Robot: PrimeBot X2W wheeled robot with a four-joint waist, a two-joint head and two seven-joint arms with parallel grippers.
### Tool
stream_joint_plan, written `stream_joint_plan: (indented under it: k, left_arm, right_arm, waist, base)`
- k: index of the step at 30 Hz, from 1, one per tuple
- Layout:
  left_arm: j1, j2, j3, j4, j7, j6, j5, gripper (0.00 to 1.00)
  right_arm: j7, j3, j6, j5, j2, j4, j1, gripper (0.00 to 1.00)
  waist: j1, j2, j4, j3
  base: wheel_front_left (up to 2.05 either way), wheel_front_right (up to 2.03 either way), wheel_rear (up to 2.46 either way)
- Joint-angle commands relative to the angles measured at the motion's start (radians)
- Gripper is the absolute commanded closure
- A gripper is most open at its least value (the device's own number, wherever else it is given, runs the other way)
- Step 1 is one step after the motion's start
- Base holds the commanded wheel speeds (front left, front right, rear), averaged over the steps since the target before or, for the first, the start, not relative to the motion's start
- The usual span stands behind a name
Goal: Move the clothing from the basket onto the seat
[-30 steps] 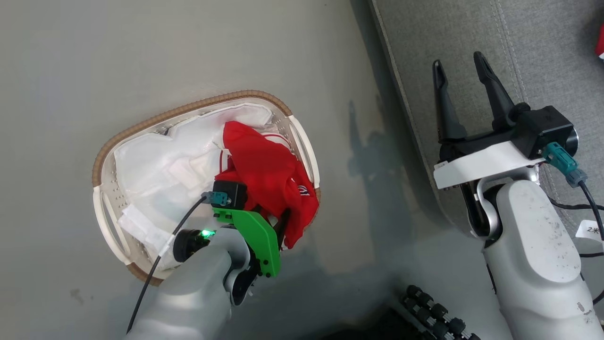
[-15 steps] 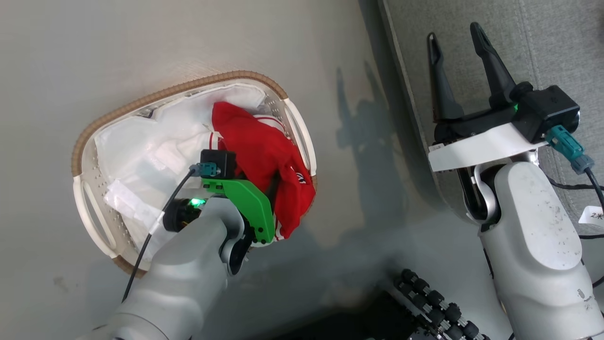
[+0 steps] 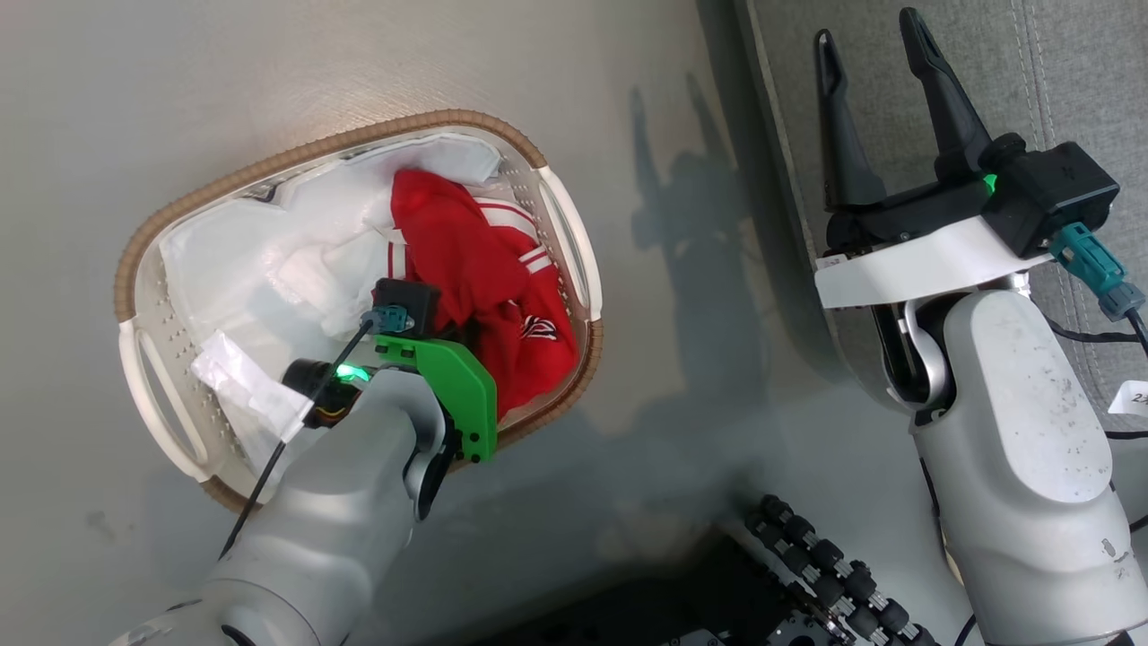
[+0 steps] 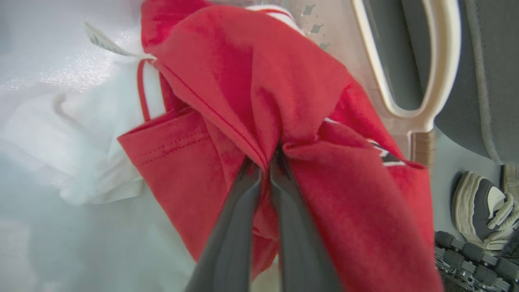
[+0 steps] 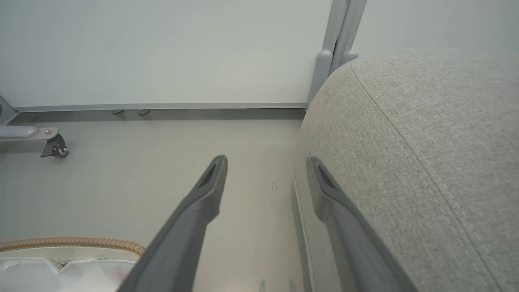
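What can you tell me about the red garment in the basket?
The garment is soft red fabric with white stripes and a small dark-and-white logo, crumpled into folds. It lies in the basket's right half, on the white liner. The left pincer is shut on a fold of it.

The fingertips of the left end effector (image 4: 268, 159) are lying hidden inside a fold of the red clothing (image 4: 308, 81). In the head view, its green bracket (image 3: 453, 390) and forearm (image 3: 341, 511) are covering its fingers and the near rim of the basket (image 3: 305, 154). The picture's edges are cutting off the seat (image 3: 1058, 72). The print (image 3: 536, 328) on the clothing is showing too small to read.
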Motion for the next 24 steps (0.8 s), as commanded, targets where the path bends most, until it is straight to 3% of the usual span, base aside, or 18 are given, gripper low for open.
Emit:
stream_joint_plan:
  k: [1, 12, 16, 24]
  left_arm:
    - [-0.013, 0.006, -0.005, 0.010, -0.012, 0.006, 0.011, 1.00]
    - [0.049, 0.006, -0.002, -0.002, -0.079, 0.005, 0.022, 1.00]
    - [0.074, 0.006, 0.069, -0.059, -0.078, 0.018, 0.062, 1.00]
    - [0.201, 0.025, 0.278, -0.222, -0.077, 0.020, 0.256, 1.00]
  right_arm:
    - [-0.002, -0.001, -0.001, 0.005, -0.003, 0.002, -0.007, 0.00]
    - [-0.002, 0.003, -0.001, -0.014, -0.004, 0.047, 0.046, 0.00]
    - [-0.002, -0.002, -0.001, -0.025, -0.004, 0.063, 0.085, 0.00]
    - [-0.002, -0.013, -0.001, -0.048, -0.004, 0.096, 0.172, 0.00]
  waist:
    - [-0.0001, -0.0001, 0.008, -0.012]
    - [-0.0001, -0.0001, 0.053, -0.161]
    - [-0.0001, -0.0001, 0.085, -0.237]
    - [-0.0001, -0.0001, 0.156, -0.378]
  base:
    - [0.00, 0.00, 0.00]
    - [0.00, 0.00, 0.00]
    - [0.00, 0.00, 0.00]
    - [0.00, 0.00, 0.00]
